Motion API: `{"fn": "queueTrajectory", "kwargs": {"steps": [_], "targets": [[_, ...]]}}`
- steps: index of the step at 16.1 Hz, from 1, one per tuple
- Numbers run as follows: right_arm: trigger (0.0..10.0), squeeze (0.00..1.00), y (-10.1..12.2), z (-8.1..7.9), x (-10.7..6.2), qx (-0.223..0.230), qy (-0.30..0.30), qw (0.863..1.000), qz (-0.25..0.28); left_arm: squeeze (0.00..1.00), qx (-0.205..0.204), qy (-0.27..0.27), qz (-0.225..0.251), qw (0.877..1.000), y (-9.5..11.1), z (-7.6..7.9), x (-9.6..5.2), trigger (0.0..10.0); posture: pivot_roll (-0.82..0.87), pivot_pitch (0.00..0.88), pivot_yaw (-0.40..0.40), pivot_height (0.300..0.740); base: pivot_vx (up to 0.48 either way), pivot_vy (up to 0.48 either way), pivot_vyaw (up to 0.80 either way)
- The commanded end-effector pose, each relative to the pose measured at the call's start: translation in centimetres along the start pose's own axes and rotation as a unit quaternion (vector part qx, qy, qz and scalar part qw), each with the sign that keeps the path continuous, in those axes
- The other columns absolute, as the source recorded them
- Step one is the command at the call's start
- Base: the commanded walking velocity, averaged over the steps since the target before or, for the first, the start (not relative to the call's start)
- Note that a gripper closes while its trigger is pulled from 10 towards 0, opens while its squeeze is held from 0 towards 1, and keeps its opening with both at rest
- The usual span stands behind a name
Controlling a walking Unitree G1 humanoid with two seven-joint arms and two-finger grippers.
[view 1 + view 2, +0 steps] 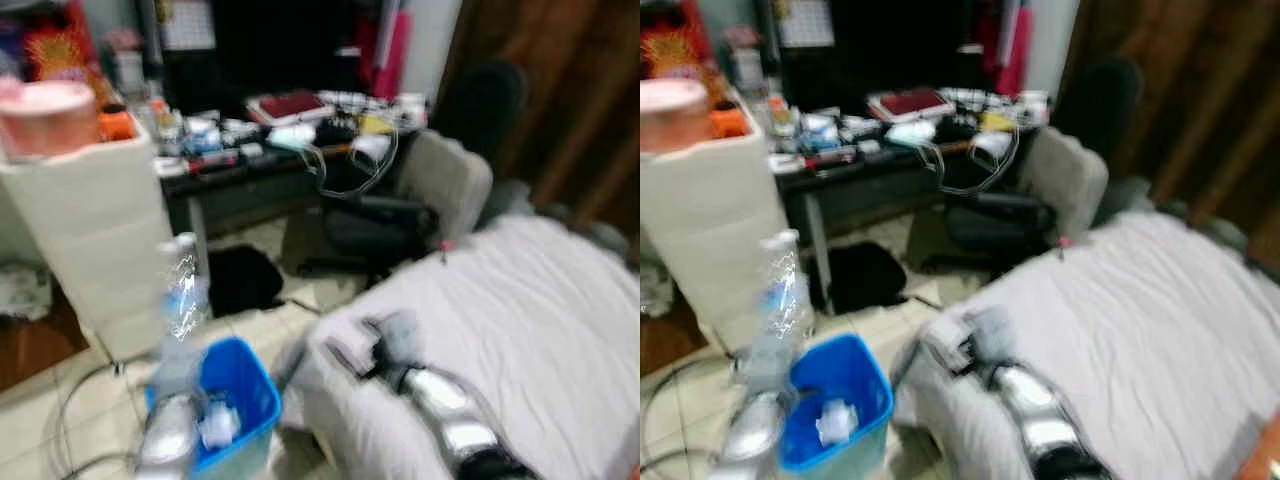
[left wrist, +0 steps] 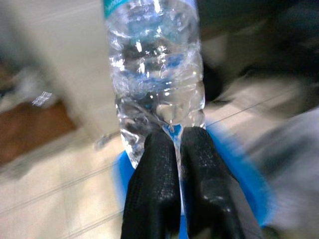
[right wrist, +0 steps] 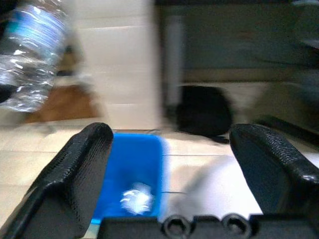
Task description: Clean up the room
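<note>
bottle held above the bin

left gripper point(image 2: 174, 137) pinches the crumpled clear bottle point(image 1: 183, 300) by its base, just over the blue bin point(image 1: 243, 380); it looks light, thin-walled and slippery. right gripper point(image 3: 169, 144) is spread wide near the bed point(image 1: 520, 320).

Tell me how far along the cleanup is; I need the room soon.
Done: crumpled white trash lies in the blue bin. In hand: the left gripper holds a clear plastic bottle above the bin. Left: the cluttered desk. The right gripper is open over the bed.

desk clutter point(image 1: 300, 130) blurred, bottle point(image 2: 155, 74) top cut off
</note>
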State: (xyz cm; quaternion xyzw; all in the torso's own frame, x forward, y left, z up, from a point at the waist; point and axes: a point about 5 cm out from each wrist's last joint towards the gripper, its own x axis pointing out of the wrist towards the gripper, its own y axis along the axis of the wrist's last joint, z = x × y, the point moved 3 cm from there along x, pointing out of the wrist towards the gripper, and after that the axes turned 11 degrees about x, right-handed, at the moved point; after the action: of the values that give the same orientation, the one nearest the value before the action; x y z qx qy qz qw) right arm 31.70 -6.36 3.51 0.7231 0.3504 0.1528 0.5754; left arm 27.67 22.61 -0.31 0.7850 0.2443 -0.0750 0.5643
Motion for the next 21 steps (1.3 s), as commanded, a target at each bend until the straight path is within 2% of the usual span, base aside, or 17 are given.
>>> {"fn": "queueTrajectory", "kwargs": {"steps": [1,2,4,6,7,8,9,11,12,14,15,16,17,18,19,20,21], "targets": [[10.0,0.0,-1.1,1.0,-1.0,-0.006,-0.005,0.999,-0.035,0.0,-0.008,-0.01,-0.022,1.0,-0.4,1.1,0.6,10.0,0.21,0.016,-0.084,0.74,0.0,0.0,0.0],[10.0,0.0,-1.3,0.9,-1.0,-0.009,-0.002,0.999,-0.043,0.0,-0.009,-0.013,-0.054,0.998,-1.6,0.9,1.1,10.0,0.2,0.015,-0.086,0.74,0.0,0.0,0.0],[10.0,0.0,-1.3,0.9,-0.9,-0.016,0.003,0.999,-0.046,0.0,-0.023,-0.026,-0.077,0.996,-2.2,0.9,1.6,10.0,0.2,0.013,-0.088,0.74,0.0,0.0,0.0],[10.0,0.0,-0.9,0.7,-0.7,-0.055,0.02,0.997,-0.048,0.0,-0.037,-0.046,-0.095,0.994,-1.8,1.0,2.7,10.0,0.18,0.009,-0.093,0.74,0.0,0.0,0.0],[10.0,0.0,-0.7,0.4,-0.6,-0.068,0.031,0.996,-0.05,0.35,-0.061,-0.052,-0.111,0.991,-1.5,1.1,3.1,10.0,0.17,0.008,-0.091,0.74,0.0,0.0,0.0],[10.0,0.0,-0.7,0.4,-0.5,-0.069,0.032,0.996,-0.05,0.84,-0.07,-0.051,-0.117,0.989,-1.4,1.1,3.3,10.0,0.17,0.007,-0.091,0.74,0.0,0.0,0.0],[10.0,0.0,-0.6,0.4,-0.5,-0.069,0.032,0.996,-0.049,1.0,-0.071,-0.048,-0.12,0.989,-1.3,1.1,3.4,10.0,0.17,0.006,-0.09,0.74,0.0,0.0,0.0],[10.0,0.0,-0.5,0.7,-0.6,-0.063,0.025,0.997,-0.045,1.0,-0.057,-0.042,-0.121,0.99,-1.4,1.0,3.4,10.0,0.16,0.006,-0.089,0.74,0.0,0.0,0.0],[10.0,0.0,-0.5,0.8,-0.7,-0.063,0.024,0.997,-0.044,0.74,-0.053,-0.043,-0.122,0.99,-1.5,1.0,3.3,10.0,0.16,0.005,-0.089,0.74,0.0,0.0,0.0],[10.0,0.0,-0.5,0.8,-0.7,-0.064,0.024,0.997,-0.044,0.74,-0.051,-0.042,-0.123,0.99,-1.6,1.0,3.3,10.0,0.16,0.005,-0.089,0.74,0.0,0.0,0.0],[10.0,0.0,-0.3,1.2,-1.1,-0.063,0.014,0.997,-0.034,0.0,0.026,-0.037,-0.051,0.998,0.0,0.7,3.5,10.0,0.17,0.0,-0.081,0.74,0.0,0.0,0.0],[10.0,0.0,0.0,1.6,-1.4,-0.063,0.002,0.998,-0.023,0.0,0.058,-0.028,0.01,0.998,1.5,0.4,3.4,10.0,0.17,0.0,-0.079,0.74,0.0,0.0,0.0],[10.0,0.0,1.0,2.6,-2.0,-0.065,-0.029,0.997,0.007,0.0,0.076,-0.017,0.127,0.989,4.7,0.2,2.0,10.0,0.18,0.0,-0.08,0.74,0.0,0.0,0.0],[10.0,0.0,2.7,3.7,-2.8,-0.072,-0.081,0.992,0.059,0.0,0.062,-0.005,0.235,0.97,8.4,-0.2,-0.7,10.0,0.2,0.0,-0.081,0.74,0.0,0.0,0.0],[10.0,0.0,4.2,4.5,-3.6,-0.074,-0.122,0.984,0.105,0.0,0.053,0.001,0.288,0.956,10.5,-0.5,-2.7,10.0,0.21,0.0,-0.083,0.74,0.0,0.0,0.0],[10.0,0.0,5.2,5.1,-4.4,-0.071,-0.156,0.975,0.139,0.0,0.043,0.004,0.321,0.946,11.9,-0.7,-4.1,10.0,0.22,0.0,-0.083,0.74,0.0,0.0,0.0],[10.0,0.0,5.2,5.1,-4.4,-0.071,-0.156,0.975,0.139,0.0,0.043,0.004,0.321,0.946,11.9,-0.7,-4.1,10.0,0.22,0.0,-0.083,0.74,0.0,0.0,0.0]]}}
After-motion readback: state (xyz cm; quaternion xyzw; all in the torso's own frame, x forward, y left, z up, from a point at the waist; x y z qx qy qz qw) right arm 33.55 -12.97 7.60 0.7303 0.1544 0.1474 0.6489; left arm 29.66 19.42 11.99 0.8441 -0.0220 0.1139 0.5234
